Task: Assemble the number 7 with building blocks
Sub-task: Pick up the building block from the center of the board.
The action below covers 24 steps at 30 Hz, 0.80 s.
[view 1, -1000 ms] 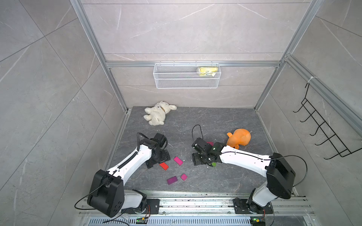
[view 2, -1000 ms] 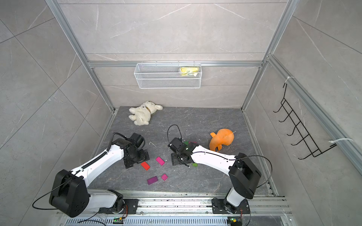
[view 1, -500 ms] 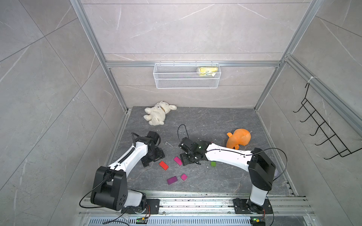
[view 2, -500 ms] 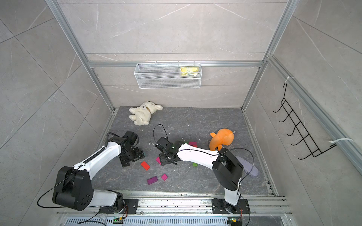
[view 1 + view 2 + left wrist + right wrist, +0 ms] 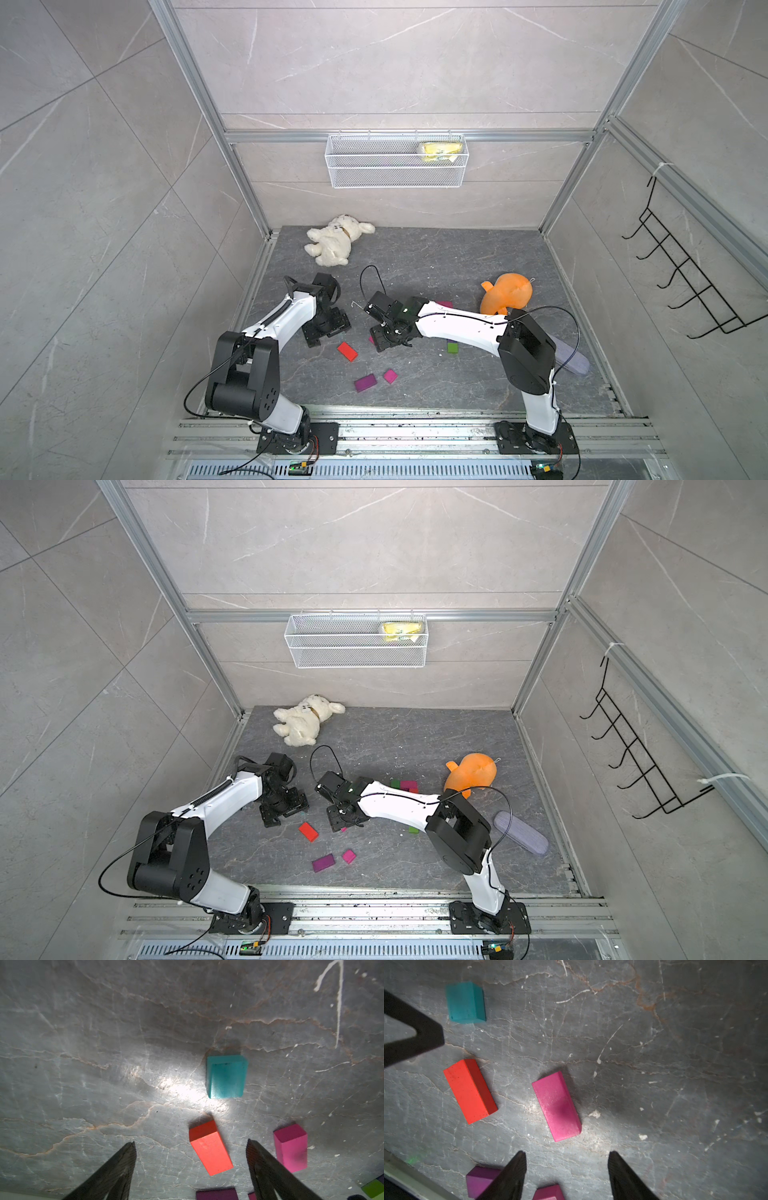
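Note:
Loose building blocks lie on the grey floor: a red one [image 5: 347, 351], a purple one [image 5: 365, 382], a pink square [image 5: 390, 376] and a green one [image 5: 453, 347]. My left gripper [image 5: 190, 1144] is open low over the floor. The red block [image 5: 209, 1147] lies just past its tips, the teal block [image 5: 226, 1076] farther on, and a magenta block [image 5: 291, 1147] outside one finger. My right gripper [image 5: 566, 1154] is open and empty, close beside the left, with the magenta block [image 5: 556, 1105] just ahead. The number 7 does not show in any view.
A white plush dog [image 5: 334, 245] lies at the back left and an orange plush toy [image 5: 507, 297] at the right. A grey-purple case [image 5: 569, 357] sits behind the right arm's elbow. Green and magenta blocks [image 5: 403, 786] peek out behind the right forearm. The two wrists are close together.
My right arm has swung left, from near the orange toy to right beside the left gripper. The left gripper has drawn slightly back and its jaws have narrowed a little.

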Each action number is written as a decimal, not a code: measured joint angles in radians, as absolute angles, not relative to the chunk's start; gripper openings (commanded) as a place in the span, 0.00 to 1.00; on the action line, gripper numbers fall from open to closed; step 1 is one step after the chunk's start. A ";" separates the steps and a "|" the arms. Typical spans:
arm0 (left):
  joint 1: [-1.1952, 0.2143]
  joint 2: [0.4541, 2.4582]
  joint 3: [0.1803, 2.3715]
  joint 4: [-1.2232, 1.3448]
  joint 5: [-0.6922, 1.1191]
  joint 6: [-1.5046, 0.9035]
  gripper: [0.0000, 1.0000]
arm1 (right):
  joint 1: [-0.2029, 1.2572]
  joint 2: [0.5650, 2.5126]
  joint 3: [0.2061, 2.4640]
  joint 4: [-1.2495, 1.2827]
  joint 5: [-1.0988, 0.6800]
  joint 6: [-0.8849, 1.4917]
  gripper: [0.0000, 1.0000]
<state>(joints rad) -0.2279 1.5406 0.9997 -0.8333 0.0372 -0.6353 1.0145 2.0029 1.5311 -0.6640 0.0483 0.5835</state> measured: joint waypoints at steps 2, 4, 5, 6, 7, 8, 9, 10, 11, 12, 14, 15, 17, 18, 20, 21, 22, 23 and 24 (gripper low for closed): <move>-0.225 1.566 1.025 -0.830 0.037 -0.628 0.84 | 1.015 1.981 1.480 -0.630 0.048 0.594 0.66; -0.223 1.591 1.046 -0.828 0.036 -0.624 0.83 | 1.015 1.945 1.417 -0.606 0.049 0.608 0.66; -0.223 1.604 1.054 -0.827 0.036 -0.620 0.82 | 1.015 1.922 1.385 -0.595 0.049 0.613 0.67; -0.223 1.617 1.060 -0.827 0.036 -0.619 0.81 | 1.015 1.895 1.353 -0.583 0.052 0.618 0.67; -0.223 1.629 1.064 -0.827 0.035 -0.617 0.81 | 1.015 1.866 1.326 -0.575 0.057 0.622 0.67; -0.223 1.642 1.066 -0.826 0.036 -0.616 0.79 | 1.015 1.837 1.300 -0.570 0.064 0.628 0.68; -0.222 1.652 1.067 -0.826 0.036 -0.616 0.78 | 1.015 1.805 1.276 -0.563 0.068 0.632 0.68; -0.222 1.664 1.069 -0.828 0.036 -0.616 0.77 | 1.015 1.771 1.251 -0.557 0.073 0.635 0.68; -0.222 1.676 1.071 -0.827 0.036 -0.616 0.77 | 1.015 1.734 1.227 -0.553 0.079 0.636 0.68; -0.222 1.687 1.073 -0.826 0.036 -0.617 0.76 | 1.015 1.705 1.211 -0.550 0.083 0.637 0.68; -0.222 1.700 1.074 -0.828 0.035 -0.617 0.75 | 1.015 1.651 1.177 -0.541 0.093 0.642 0.69; -0.222 1.702 1.074 -0.829 0.033 -0.618 0.74 | 1.015 1.629 1.164 -0.540 0.097 0.644 0.68; -0.222 1.702 1.074 -0.829 0.031 -0.620 0.72 | 1.015 1.607 1.145 -0.530 0.103 0.650 0.69; -0.222 1.702 1.075 -0.829 0.030 -0.621 0.71 | 1.015 1.604 1.139 -0.525 0.105 0.653 0.69; -0.222 1.702 1.080 -0.830 0.029 -0.621 0.70 | 1.015 1.606 1.134 -0.519 0.105 0.656 0.68; -0.222 1.703 1.084 -0.829 0.029 -0.621 0.69 | 1.015 1.608 1.134 -0.518 0.105 0.659 0.69; -0.222 1.704 1.089 -0.829 0.029 -0.622 0.68 | 1.015 1.610 1.134 -0.514 0.105 0.659 0.69; -0.222 1.706 1.094 -0.829 0.029 -0.622 0.68 | 1.015 1.613 1.134 -0.511 0.104 0.659 0.69; -0.222 1.708 1.100 -0.829 0.029 -0.622 0.68 | 1.015 1.616 1.134 -0.506 0.104 0.660 0.68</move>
<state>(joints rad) -0.2218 1.7084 1.1000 -0.8288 0.0288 -0.6220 1.0145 1.6161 1.1336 -0.5064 0.1040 0.6601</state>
